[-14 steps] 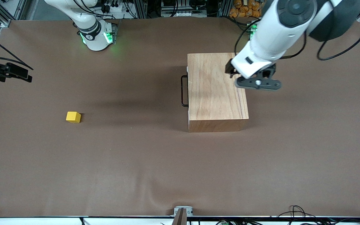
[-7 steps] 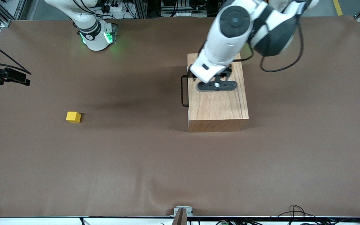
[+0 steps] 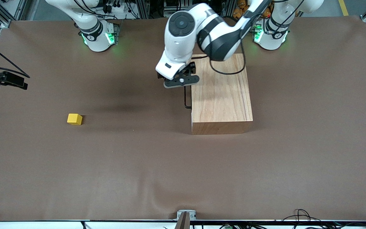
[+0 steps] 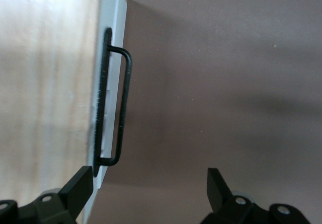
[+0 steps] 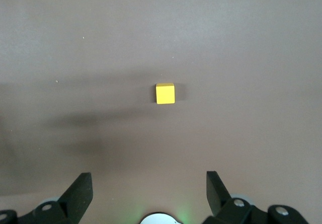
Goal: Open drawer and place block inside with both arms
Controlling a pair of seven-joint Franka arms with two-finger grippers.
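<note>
Left gripper [image 3: 181, 83] hangs spread wide over handle [image 4: 122, 108] of shut drawer [image 4: 111, 58], lined up to grab; right gripper [image 5: 149, 181], also spread, waits above block [image 5: 165, 93].

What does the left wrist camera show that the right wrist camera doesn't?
Only the left wrist view shows the wooden box with its closed drawer and black wire handle, under the open left hand. Only the right wrist view shows the yellow block, lying apart from the open right hand. Both share the brown table cover.
</note>
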